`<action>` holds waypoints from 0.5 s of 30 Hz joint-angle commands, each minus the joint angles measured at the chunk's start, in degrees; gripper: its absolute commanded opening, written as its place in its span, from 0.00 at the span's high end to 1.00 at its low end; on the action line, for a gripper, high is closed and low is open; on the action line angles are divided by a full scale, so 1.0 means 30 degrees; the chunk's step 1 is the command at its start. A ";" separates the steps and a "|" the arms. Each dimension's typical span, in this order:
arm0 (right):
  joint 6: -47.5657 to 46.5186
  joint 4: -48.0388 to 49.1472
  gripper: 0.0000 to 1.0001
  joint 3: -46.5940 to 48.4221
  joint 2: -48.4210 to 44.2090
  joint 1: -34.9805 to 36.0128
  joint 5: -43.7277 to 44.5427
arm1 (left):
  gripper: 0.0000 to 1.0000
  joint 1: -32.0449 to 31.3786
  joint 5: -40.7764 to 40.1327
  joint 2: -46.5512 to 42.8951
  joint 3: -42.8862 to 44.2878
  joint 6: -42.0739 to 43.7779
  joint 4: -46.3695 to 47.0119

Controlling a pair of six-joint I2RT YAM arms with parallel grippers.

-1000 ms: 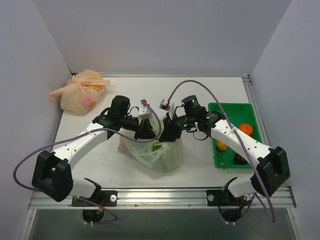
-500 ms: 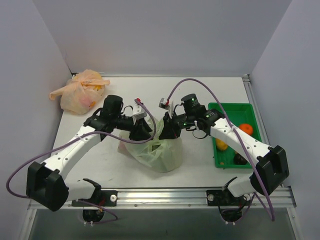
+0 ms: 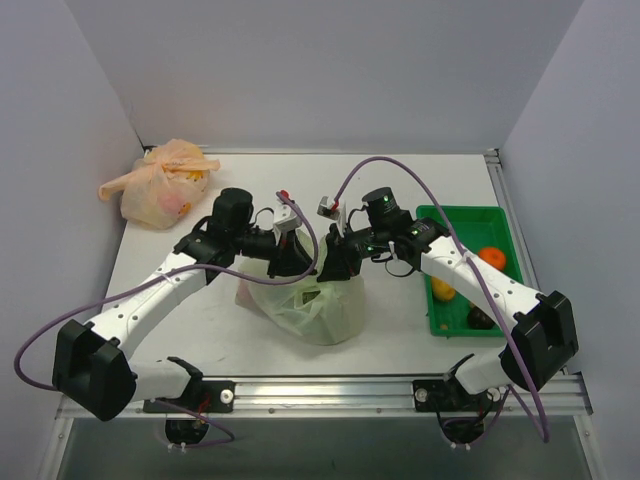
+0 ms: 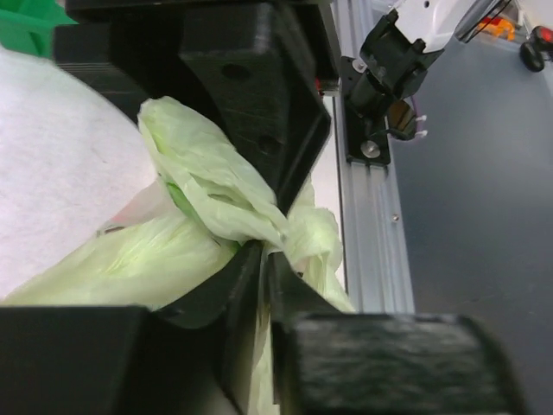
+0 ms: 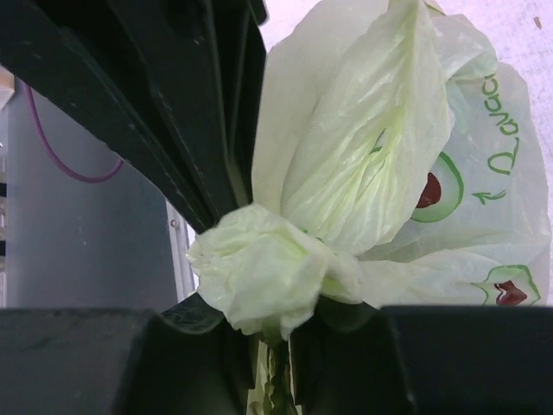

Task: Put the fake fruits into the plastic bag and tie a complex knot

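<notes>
On the white table (image 3: 400, 190) you have both arms meeting over the pale green plastic bag (image 3: 320, 310).

The bag sits near the middle of the table, with avocado prints on its side. The green tray (image 3: 462, 222) lies to its right, and the peach-orange bag (image 3: 160, 188) rests well apart in the far left corner. Your left gripper (image 3: 290, 262) pinches a twisted strip of the bag's top; just beside it, your right gripper (image 3: 336, 264) is clamped on a bunched lump of it. In the tray lie an orange (image 3: 491, 257), a yellow fruit (image 3: 442, 290) and a dark piece (image 3: 481, 318).
</notes>
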 commanded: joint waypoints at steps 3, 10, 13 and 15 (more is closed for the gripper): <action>-0.0054 0.0553 0.77 0.0595 -0.0219 0.0098 -0.1518 | 0.97 -0.0474 -0.0402 0.0350 0.0489 -0.3060 0.4498; -0.0026 0.1021 0.73 0.0623 0.0103 0.0245 -0.1840 | 1.00 -0.0590 -0.0170 0.0848 0.0223 -0.6373 0.7756; 0.0033 0.1256 0.75 0.0770 0.0133 0.0274 -0.1752 | 1.00 -0.0737 -0.0228 0.0820 0.0048 -0.6432 0.7523; 0.0179 0.1402 0.81 0.0829 0.0162 0.0274 -0.1723 | 1.00 -0.0737 -0.0315 0.0645 -0.0157 -0.6432 0.7347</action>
